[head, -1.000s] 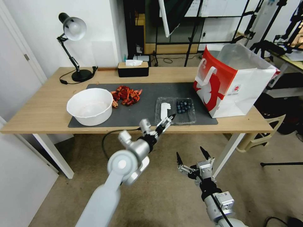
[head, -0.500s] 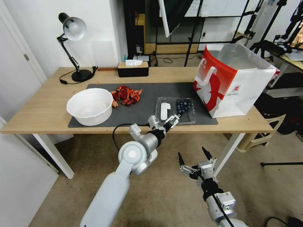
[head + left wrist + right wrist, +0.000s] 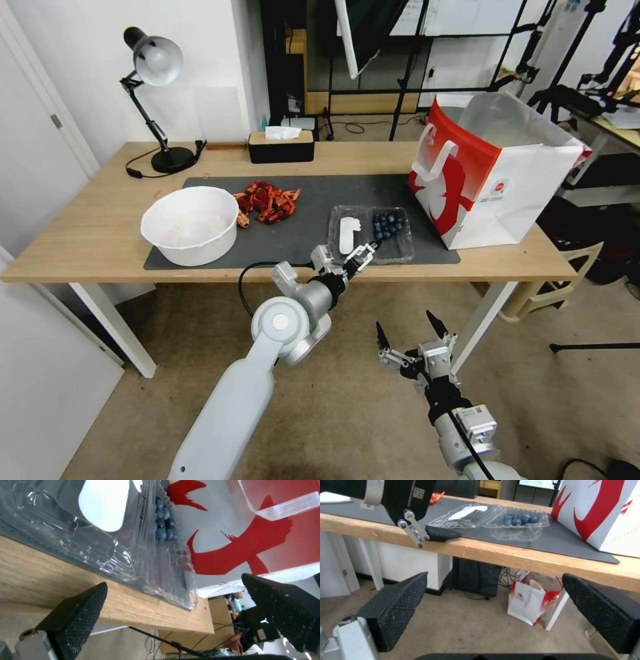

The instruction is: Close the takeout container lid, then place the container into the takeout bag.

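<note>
While the takeout container (image 3: 371,233) lay open on the dark mat (image 3: 300,220), near the front edge of the bench (image 3: 80,233), the left claw (image 3: 353,257) hung just off that edge with its fingers spread and nothing between them. Its tips pointed toward the container's near side, but whether they touched the plastic could not be told. In the left wrist view the container (image 3: 133,537) sat just beyond the parted fingertips (image 3: 83,610).

Relative to the container, the lid (image 3: 347,232) with its white oblong label lay flat on the side toward the white bowl (image 3: 191,224), and the tray half holding blueberries (image 3: 388,224) lay on the side toward the takeout bag (image 3: 490,173). That bag stood upright and open-topped just beside the container, on the mat's end. A heap of red pieces (image 3: 267,200) lay beyond the container, between it and the bowl, with a black tissue box (image 3: 281,145) and a desk lamp (image 3: 155,100) farther back.

The right claw (image 3: 408,328) waited lower, about level with the bench top and nearer the robot than the container, fingers wide and empty.
</note>
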